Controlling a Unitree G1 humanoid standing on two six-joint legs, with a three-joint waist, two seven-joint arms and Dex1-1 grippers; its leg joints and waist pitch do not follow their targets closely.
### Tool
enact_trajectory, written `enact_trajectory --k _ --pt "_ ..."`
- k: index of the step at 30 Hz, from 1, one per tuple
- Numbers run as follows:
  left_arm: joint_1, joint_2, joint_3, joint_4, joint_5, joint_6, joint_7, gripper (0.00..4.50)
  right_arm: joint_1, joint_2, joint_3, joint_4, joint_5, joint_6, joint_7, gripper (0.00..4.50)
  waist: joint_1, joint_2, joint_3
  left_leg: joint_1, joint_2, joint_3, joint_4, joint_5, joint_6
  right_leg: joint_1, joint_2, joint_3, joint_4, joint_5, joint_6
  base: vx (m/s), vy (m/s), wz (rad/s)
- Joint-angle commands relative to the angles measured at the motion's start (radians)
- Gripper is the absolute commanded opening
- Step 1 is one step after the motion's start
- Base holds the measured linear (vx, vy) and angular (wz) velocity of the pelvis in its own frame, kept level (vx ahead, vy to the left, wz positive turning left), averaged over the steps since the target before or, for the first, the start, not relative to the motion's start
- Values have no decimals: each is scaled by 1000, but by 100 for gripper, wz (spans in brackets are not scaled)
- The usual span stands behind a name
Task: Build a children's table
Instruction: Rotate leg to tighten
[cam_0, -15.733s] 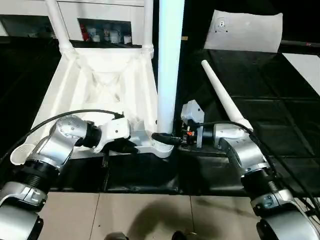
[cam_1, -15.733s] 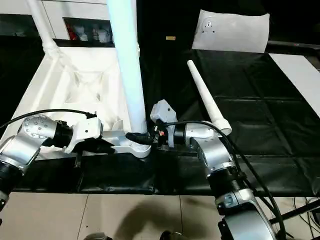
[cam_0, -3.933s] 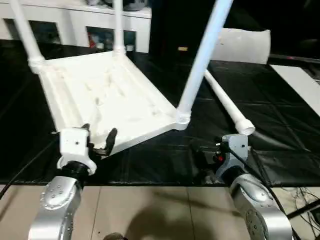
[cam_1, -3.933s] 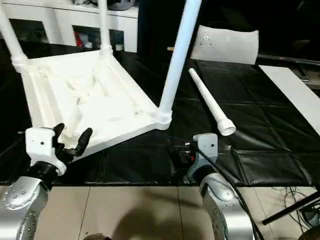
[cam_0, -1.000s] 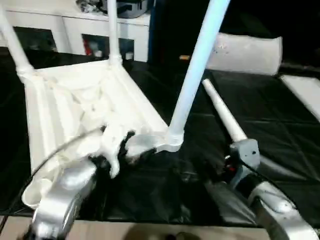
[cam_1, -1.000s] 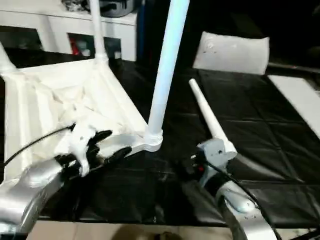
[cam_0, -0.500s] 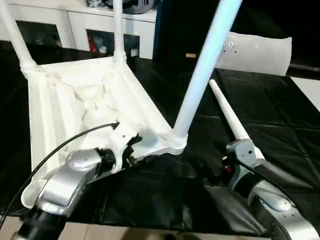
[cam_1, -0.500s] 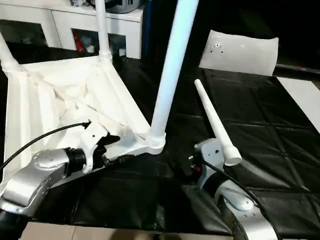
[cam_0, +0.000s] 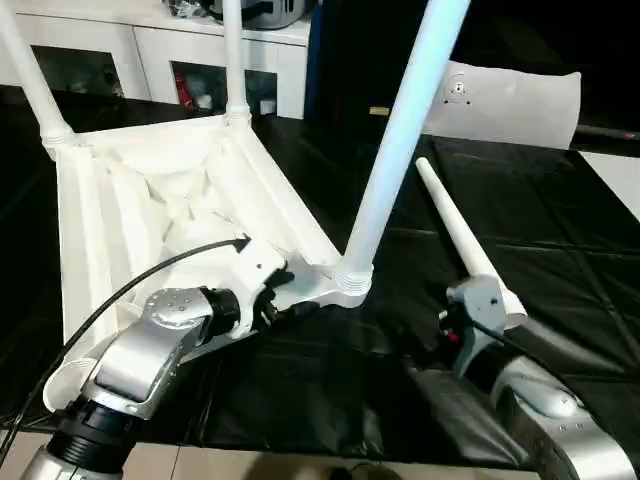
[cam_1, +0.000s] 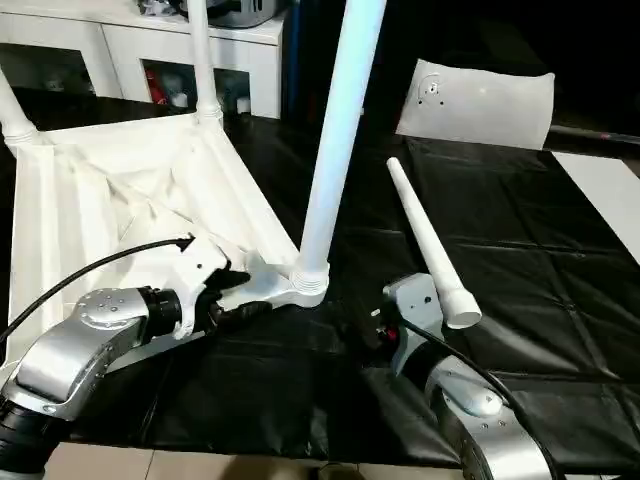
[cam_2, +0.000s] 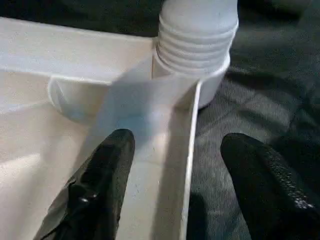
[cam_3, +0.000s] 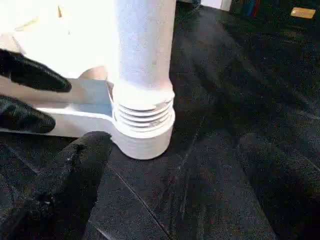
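No readable writing anywhere. The left gripper (cam_2: 175, 185) has its jaws open astride the upturned table top's (cam_0: 130, 200) rim; the right gripper (cam_3: 170, 200) is open near the mounted leg (cam_3: 142, 60).

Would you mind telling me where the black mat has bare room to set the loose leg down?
Bare black mat lies right of the loose leg, up to the flat white panel. The near table corner is crowded: the left end effector straddles its rim, the right end effector waits beside.

black mat (cam_0: 560, 240), whitish bag (cam_0: 515, 92), white cabinet (cam_0: 150, 40)
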Motion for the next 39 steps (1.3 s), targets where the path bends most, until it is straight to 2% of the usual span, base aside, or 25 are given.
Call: enact_trajectory --k 1,2,3,4,6,7,8,12,13,14,17,18,21,24,26,28,29,33,34,35,37,38,39 --pt "-11 4 -15 -33 3 35 -8 283 -10 -9 2 11 -14 2 -7 450 0 18 -42 -45 1 23 -89 -21 47 74 -34 28 -62 -270 -171 0 0 0" --pt "-10 5 -15 -36 3 41 -6 276 -10 -8 4 12 -15 1 -7 450 0 16 -41 -44 1 24 -89 -27 46 74 -34 27 -64 -278 -170 0 0 0" --pt "-11 10 -22 -38 6 51 -8 246 -11 -8 4 14 -17 -1 -7 450 0 24 -40 -44 1 23 -91 -41 42 73 -34 27 -65 -292 -170 0 0 0" --pt "-11 15 -28 -40 9 55 -11 239 -10 -7 5 15 -19 -2 -7 450 -1 27 -40 -43 1 22 -91 -53 41 73 -34 27 -66 -304 -167 0 0 0" --pt "-13 17 -36 -31 20 59 -11 235 -8 -9 5 16 -21 -5 -6 450 -1 22 -39 -45 0 24 -91 -64 43 73 -33 28 -70 -326 -161 0 0 0" --pt "-15 18 -37 -28 23 58 -11 235 -8 -9 5 16 -22 -5 -7 450 -1 23 -38 -45 0 23 -91 -65 42 72 -33 28 -71 -332 -160 0 0 0" --pt "-26 21 -43 -15 35 50 -13 203 -8 -8 3 18 -22 -6 -9 450 0 23 -37 -45 0 24 -92 -69 42 72 -33 28 -72 -337 -158 0 0 0" --pt "-49 28 -48 2 30 39 -44 181 -16 -7 10 25 -26 -8 -10 450 -1 27 -37 -44 0 22 -93 -78 40 71 -34 28 -74 -357 -151 0 0 0" --pt "-48 33 -50 4 32 35 -51 165 -17 -6 14 26 -28 -10 -11 450 -2 30 -37 -44 0 22 -93 -76 38 71 -34 27 -73 -346 -154 0 0 0" --pt "-48 34 -51 4 32 35 -52 153 -17 -6 15 26 -29 -10 -11 450 -3 29 -38 -44 0 22 -93 -75 39 71 -33 27 -73 -341 -155 0 0 0" --pt "-63 39 -59 19 39 46 -50 149 -30 -24 23 34 -41 -17 10 450 -3 32 -39 -44 1 22 -92 -65 38 73 -33 27 -69 -313 -171 0 0 0" --pt "-65 41 -60 22 43 48 -50 109 -31 -27 26 35 -43 -17 14 450 -3 32 -39 -44 1 23 -92 -59 39 74 -33 27 -68 -301 -176 0 0 0" --pt "-66 42 -63 31 52 50 -51 104 -35 -36 33 41 -46 -18 24 450 -4 35 -38 -44 0 24 -91 -55 39 75 -33 28 -68 -297 -182 0 0 0" --pt "-67 33 -69 33 57 62 -43 64 -36 -58 38 40 -47 -16 46 450 -4 36 -37 -44 1 25 -91 -61 39 75 -34 29 -70 -310 -181 0 0 0" --pt "-67 32 -77 27 57 71 -45 63 -36 -70 38 34 -42 -11 59 450 -4 35 -37 -44 1 25 -90 -62 42 76 -34 29 -70 -309 -184 0 0 0" --pt "-66 35 -87 16 53 80 -60 22 -36 -80 40 27 -37 -11 73 450 -5 46 -36 -43 1 25 -90 -81 43 75 -33 27 -75 -323 -186 0 0 0" --pt "-66 35 -88 15 52 82 -62 17 -36 -81 42 27 -38 -13 74 450 -4 49 -36 -43 -1 25 -89 -80 44 76 -33 28 -74 -326 -187 0 0 0" --pt "-68 35 -110 16 65 70 -74 4 -32 -92 45 32 -42 -28 90 450 -3 44 -38 -49 -2 24 -87 -32 53 81 -34 30 -69 -304 -196 0 0 0" --pt "-69 43 -117 16 66 60 -90 4 -37 -87 48 38 -40 -32 92 450 -3 35 -38 -50 -2 26 -86 -29 60 81 -34 29 -74 -312 -193 0 0 0" --pt "-69 43 -117 16 66 60 -90 4 -37 -87 48 38 -40 -32 92 450 -1 41 -38 -48 -2 24 -87 -27 59 80 -35 30 -70 -314 -194 0 0 0" --pt "-56 70 -119 14 77 11 -110 4 -57 -82 50 53 -31 -43 104 450 -2 36 -36 -49 -1 24 -89 -40 64 79 -35 28 -73 -341 -181 0 0 0" --pt "-46 80 -115 14 83 -31 -118 4 -68 -80 48 61 -28 -49 111 450 -3 39 -36 -48 -1 24 -89 -44 62 77 -36 28 -73 -347 -179 0 0 0" --pt "-32 84 -103 15 87 -81 -120 4 -82 -80 41 72 -21 -57 120 450 -6 38 -36 -48 1 24 -90 -50 64 76 -36 28 -74 -352 -177 0 0 0"
